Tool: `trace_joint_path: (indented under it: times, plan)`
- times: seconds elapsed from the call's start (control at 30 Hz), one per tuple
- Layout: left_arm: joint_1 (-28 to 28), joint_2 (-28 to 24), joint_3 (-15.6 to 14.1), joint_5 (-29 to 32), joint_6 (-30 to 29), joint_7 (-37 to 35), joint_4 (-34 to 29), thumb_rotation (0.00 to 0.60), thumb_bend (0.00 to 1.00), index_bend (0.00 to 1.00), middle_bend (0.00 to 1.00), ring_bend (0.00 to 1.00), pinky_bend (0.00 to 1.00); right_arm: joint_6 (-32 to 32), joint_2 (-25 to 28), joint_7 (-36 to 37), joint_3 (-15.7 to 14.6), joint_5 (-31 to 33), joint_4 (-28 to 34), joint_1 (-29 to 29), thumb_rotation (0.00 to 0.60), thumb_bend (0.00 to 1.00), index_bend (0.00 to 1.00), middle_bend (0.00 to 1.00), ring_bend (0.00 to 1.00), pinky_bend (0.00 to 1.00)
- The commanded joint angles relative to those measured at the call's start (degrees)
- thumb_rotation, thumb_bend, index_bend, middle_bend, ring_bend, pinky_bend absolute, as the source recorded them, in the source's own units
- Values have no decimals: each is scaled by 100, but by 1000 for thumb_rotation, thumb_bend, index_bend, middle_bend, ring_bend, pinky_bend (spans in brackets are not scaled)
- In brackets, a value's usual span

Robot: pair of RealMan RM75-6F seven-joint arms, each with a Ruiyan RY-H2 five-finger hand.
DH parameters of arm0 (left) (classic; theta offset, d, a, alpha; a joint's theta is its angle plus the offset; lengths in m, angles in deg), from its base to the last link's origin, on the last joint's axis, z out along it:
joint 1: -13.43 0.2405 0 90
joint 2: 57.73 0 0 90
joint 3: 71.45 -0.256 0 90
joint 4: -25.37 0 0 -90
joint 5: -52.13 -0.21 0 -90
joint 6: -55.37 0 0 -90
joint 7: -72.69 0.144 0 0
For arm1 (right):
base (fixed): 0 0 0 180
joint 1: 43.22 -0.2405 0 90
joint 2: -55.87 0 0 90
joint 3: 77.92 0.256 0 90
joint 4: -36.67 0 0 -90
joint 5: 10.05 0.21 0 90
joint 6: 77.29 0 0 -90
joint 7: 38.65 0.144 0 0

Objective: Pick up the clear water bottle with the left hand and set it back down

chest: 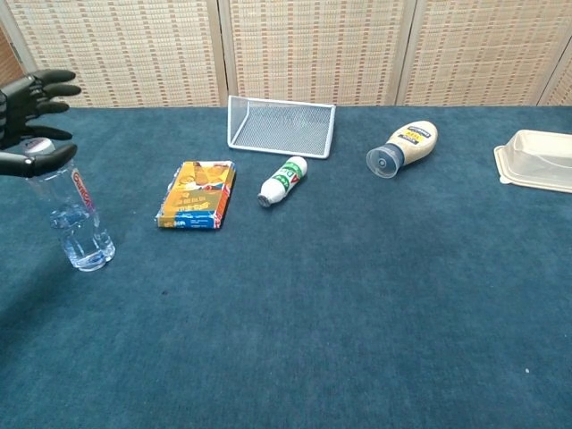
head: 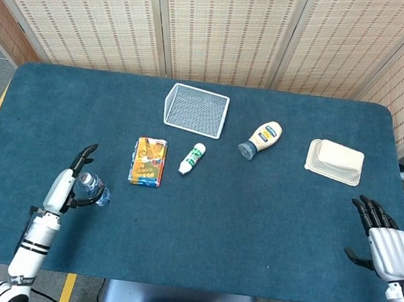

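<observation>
The clear water bottle (chest: 78,217) stands with its base on the blue table (chest: 357,295) at the near left and leans left, its white cap against my left hand (chest: 25,114). The fingers are spread above and behind the cap, and the thumb crosses in front of the neck without closing on it. In the head view the bottle (head: 95,192) lies just right of the left hand (head: 70,177). My right hand (head: 385,244) hovers open at the table's near right corner, holding nothing.
An orange snack packet (chest: 197,194) and a small white-and-green bottle (chest: 282,180) lie right of the water bottle. Further back sit a white wire basket (chest: 281,123), a mayonnaise bottle (chest: 404,147) and a white lidded box (chest: 539,159).
</observation>
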Motion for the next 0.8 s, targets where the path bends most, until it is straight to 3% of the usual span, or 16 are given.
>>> trace_joint_path:
  times: [0.03, 0.23, 0.5, 0.8]
  plan:
    - [38, -503, -76, -306, -217, 311, -364, 600, 394, 0, 0, 0, 153, -6, 2, 11, 12, 12, 8, -2, 600, 120, 0, 0, 0, 199]
    - [167, -1456, -492, -569, -60, 1545, -294, 600, 396, 0, 0, 0, 154, -18, 22, 33, 1, -3, 14, 8, 600, 120, 0, 0, 0, 199]
    - [582, -1270, -801, -344, -397, 3290, 522, 600, 391, 0, 0, 0, 153, -125, 15, 29, 46, 59, 35, 53, 600, 120, 0, 0, 0, 199]
    - [930, -986, -954, -349, -856, 3252, 1017, 600, 391, 0, 0, 0, 154, -264, -87, -167, 100, 156, 19, 111, 600, 120, 0, 0, 0, 199]
